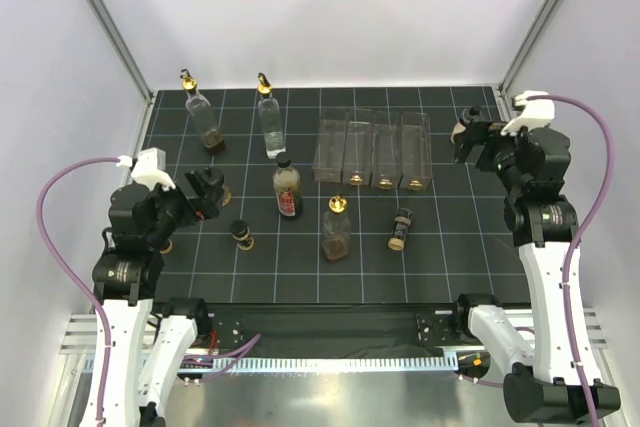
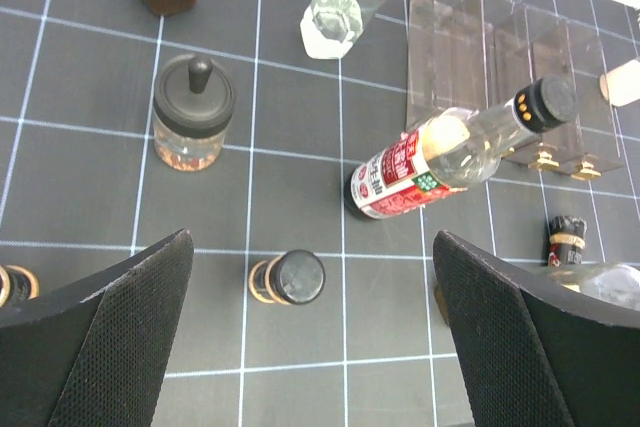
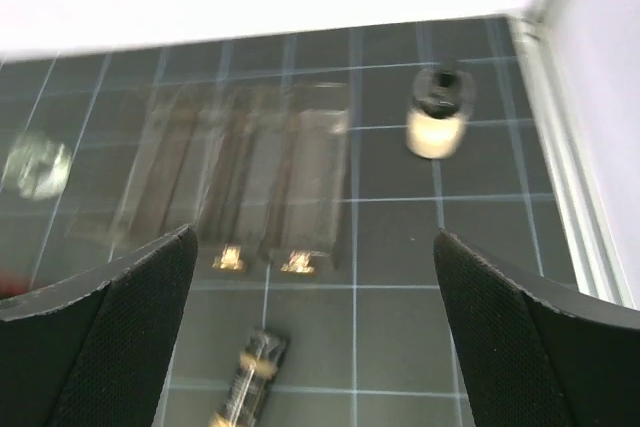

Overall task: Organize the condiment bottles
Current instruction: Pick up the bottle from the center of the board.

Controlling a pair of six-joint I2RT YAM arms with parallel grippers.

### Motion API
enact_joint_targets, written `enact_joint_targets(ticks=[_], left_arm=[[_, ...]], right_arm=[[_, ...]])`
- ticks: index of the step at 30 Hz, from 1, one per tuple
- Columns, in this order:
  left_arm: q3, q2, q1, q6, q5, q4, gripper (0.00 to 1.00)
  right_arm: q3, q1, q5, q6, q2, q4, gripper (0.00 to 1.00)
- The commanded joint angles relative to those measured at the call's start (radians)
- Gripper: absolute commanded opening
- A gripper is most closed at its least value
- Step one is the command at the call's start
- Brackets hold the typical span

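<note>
Two tall clear bottles with gold spouts [image 1: 198,109] [image 1: 270,119] stand at the back left. A red-labelled bottle [image 1: 287,188] and another gold-spout bottle [image 1: 336,228] stand mid-table. A short black-capped bottle [image 1: 241,235] stands left of centre, and one [image 1: 401,228] lies on its side. My left gripper [image 1: 207,191] is open and empty by a black-lidded jar [image 2: 194,112]. In the left wrist view it [image 2: 312,241] hangs above the short bottle [image 2: 290,277], with the red-labelled bottle [image 2: 440,159] beyond. My right gripper [image 1: 470,137] [image 3: 312,237] is open and empty, near a small jar [image 3: 436,119].
A clear plastic compartment rack [image 1: 375,150] stands at the back centre, also in the right wrist view [image 3: 240,157] and the left wrist view [image 2: 500,47]. A small bottle [image 1: 165,245] sits under the left arm. White walls and metal posts enclose the black gridded mat [image 1: 450,267].
</note>
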Motion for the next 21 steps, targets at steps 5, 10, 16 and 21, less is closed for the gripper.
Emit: enact_joint_targets(ticks=[5, 10, 16, 21], left_arm=[[0.014, -0.012, -0.003, -0.017, 0.035, -0.036, 1.0], [0.013, -0.023, -0.004, -0.014, 0.028, -0.044, 1.0], [-0.003, -0.017, -0.004, -0.005, 0.023, -0.018, 1.0], [-0.007, -0.014, -0.003, 0.0, 0.019, -0.01, 1.0]], right_arm=[[0.083, 0.069, -0.678, -0.604, 0.048, -0.187, 1.0], [0.141, 0.09, -0.929, -1.078, 0.097, -0.501, 1.0], [0.141, 0.222, -1.095, -1.568, 0.179, -0.813, 1.0], [0.16, 0.381, -1.104, -1.51, 0.254, -0.726, 1.0]])
